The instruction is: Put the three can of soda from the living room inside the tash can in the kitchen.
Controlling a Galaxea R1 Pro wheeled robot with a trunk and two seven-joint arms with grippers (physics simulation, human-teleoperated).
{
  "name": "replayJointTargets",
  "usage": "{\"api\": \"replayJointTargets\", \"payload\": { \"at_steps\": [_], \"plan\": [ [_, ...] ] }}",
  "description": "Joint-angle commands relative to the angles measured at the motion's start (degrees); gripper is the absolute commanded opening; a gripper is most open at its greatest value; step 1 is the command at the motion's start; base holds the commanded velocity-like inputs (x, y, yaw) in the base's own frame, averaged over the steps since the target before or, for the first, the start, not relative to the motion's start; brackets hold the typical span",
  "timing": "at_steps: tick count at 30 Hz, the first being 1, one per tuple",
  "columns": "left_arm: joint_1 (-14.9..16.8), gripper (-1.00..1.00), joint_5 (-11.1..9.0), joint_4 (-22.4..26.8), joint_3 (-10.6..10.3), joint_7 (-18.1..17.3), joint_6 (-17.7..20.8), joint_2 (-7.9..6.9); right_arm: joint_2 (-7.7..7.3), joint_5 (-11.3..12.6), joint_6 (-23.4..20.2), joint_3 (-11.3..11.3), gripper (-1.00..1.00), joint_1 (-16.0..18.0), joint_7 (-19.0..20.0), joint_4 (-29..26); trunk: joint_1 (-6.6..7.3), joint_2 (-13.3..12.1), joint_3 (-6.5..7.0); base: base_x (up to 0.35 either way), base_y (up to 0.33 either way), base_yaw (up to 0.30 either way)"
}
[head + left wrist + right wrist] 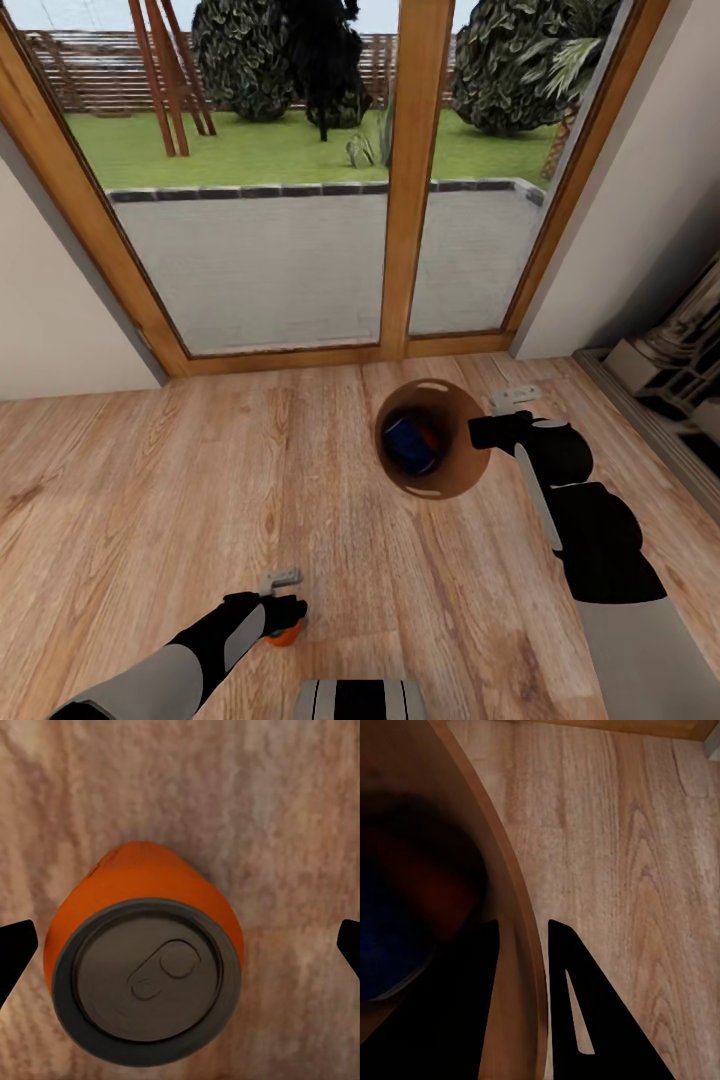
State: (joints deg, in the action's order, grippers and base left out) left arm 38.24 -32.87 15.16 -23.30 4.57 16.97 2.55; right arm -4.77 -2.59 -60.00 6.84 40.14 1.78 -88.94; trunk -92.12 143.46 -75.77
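Orange can of soda (142, 967) upright on the plank floor (150, 480), at seven o'clock from the trash can (470, 475); left gripper (280, 600) poised above it, fingers spread wide either side, presumably to grasp it; right gripper (521, 1005) pinching the trash can's rim, one finger inside and one outside, likely to hold it steady; blue can (408, 445) and another orange can (428, 437) already inside; glass door (290, 170) at twelve o'clock.

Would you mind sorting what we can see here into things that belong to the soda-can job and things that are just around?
Belongs to the job:
- orange can on the floor, between the left gripper's open fingers
- bin, its wall held by the right gripper
- blue can and another orange can inside the bin

Just around:
- glass doors
- wood floor
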Motion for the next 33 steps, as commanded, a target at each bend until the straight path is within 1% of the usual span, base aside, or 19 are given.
{"api": "replayJointTargets", "payload": {
  "at_steps": [1, 19, 23, 33],
  "plan": [
    [0.0, 1.0, 0.0, 0.0, 0.0, 0.0, 0.0, 0.0, -0.01, 0.6, 0.0, 0.1, -1.0, 0.0, 0.1, 0.0, 0.01, 0.0, 0.01, 0.0, 0.0, 0.0],
    [0.0, 1.0, 0.0, 0.0, 0.2, 0.0, 0.0, 0.0, 0.02, 0.7, 0.0, 0.5, -1.0, 0.0, 0.1, 0.0, 0.01, 0.0, 0.01, 0.0, 0.0, 0.0],
    [0.0, 1.0, 0.0, 0.0, 0.3, 0.0, 0.0, -0.02, 0.02, 0.7, 0.0, 0.5, -1.0, 0.0, 0.1, 0.0, -0.1, 0.1, -0.88, 0.0, 0.0, 0.0],
    [0.0, 1.0, 0.0, 0.0, 0.3, -0.1, -0.1, -0.09, -0.05, 0.7, 0.0, 0.4, -1.0, 0.0, 0.1, 0.0, -0.1, 0.1, -0.88, 0.0, 0.0, 0.0]
  ]
}}
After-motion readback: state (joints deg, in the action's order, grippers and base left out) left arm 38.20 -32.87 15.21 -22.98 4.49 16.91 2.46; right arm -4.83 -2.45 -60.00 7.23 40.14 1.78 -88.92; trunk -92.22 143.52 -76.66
